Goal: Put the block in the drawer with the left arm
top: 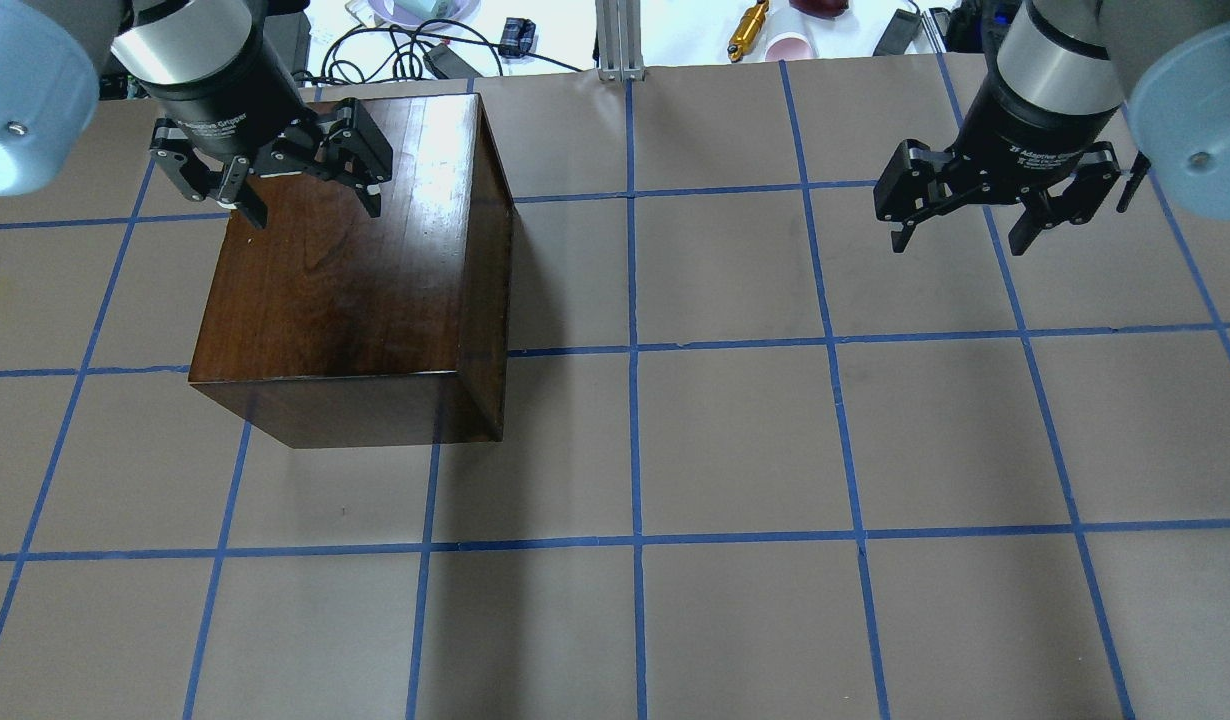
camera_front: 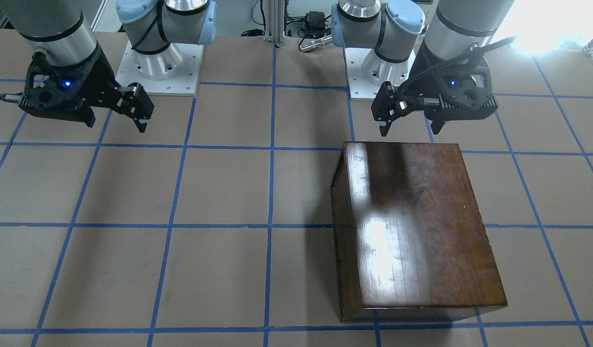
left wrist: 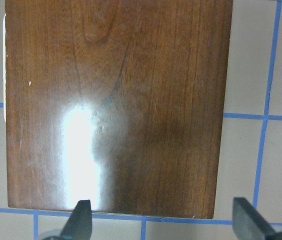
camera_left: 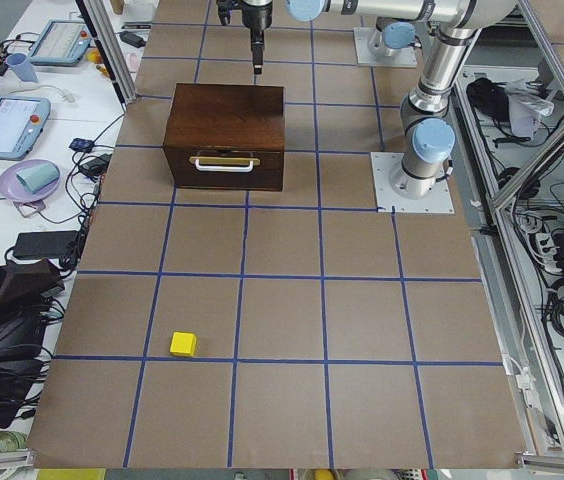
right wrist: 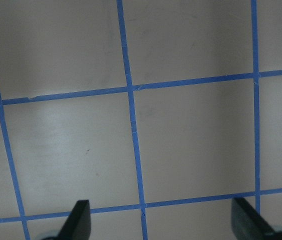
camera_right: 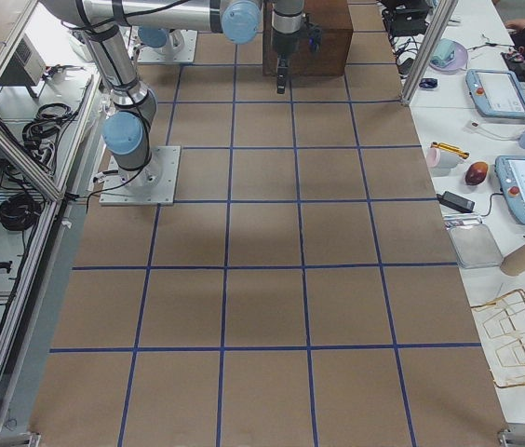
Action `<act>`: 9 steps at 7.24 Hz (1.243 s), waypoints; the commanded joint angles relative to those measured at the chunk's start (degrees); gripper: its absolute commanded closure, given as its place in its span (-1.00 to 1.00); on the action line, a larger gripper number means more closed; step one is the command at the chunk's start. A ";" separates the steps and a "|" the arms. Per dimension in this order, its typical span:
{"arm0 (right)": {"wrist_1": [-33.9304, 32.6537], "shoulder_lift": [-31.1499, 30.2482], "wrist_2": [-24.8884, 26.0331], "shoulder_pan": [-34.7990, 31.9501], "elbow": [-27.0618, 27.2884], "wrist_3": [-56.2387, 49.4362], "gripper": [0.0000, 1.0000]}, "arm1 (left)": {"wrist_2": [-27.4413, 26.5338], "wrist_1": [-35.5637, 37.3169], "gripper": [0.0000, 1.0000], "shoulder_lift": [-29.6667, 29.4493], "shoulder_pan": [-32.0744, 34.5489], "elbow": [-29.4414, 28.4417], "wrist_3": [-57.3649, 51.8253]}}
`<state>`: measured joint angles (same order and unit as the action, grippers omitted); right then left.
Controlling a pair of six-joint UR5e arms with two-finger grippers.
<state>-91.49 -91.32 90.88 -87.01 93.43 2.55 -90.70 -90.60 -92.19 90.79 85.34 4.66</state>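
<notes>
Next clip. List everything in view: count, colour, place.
Wooden box: one, glossy dark brown, on the table's robot-left side.
Drawer: one, dark front with pale pull, shut in the box.
Block: one, yellow, on the table well out from the drawer front, alone.
Table: one, brown with blue tape grid.
Left gripper: one, black, open, raised over the box's edge.
Right gripper: one, black, open, over the taped grid.

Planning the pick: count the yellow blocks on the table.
1. The block lies on the table toward its end on the robot's left, far from the wooden box. The box might hide more.
</notes>
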 commanded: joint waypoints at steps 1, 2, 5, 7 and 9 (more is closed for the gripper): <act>0.00 0.00 0.00 0.00 0.00 0.00 -1.00 | -0.10 -0.10 -1.00 0.17 0.00 -0.09 0.00; 0.00 0.00 0.00 0.00 0.00 0.00 -1.00 | -0.10 -0.19 -1.00 0.17 0.09 -0.09 0.00; 0.00 0.00 0.00 0.00 0.00 0.00 -1.00 | -0.18 -0.19 -1.00 0.26 0.09 0.00 0.00; 0.00 0.00 0.00 0.00 0.00 0.00 -1.00 | -0.01 -0.63 -1.00 1.05 0.09 -0.09 0.00; 0.00 0.00 0.00 0.00 0.00 0.00 -1.00 | -0.01 -0.89 -1.00 0.96 0.09 -0.09 0.00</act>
<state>-91.49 -91.32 90.88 -87.01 93.43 2.55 -90.76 -91.33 -91.21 90.88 85.29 4.66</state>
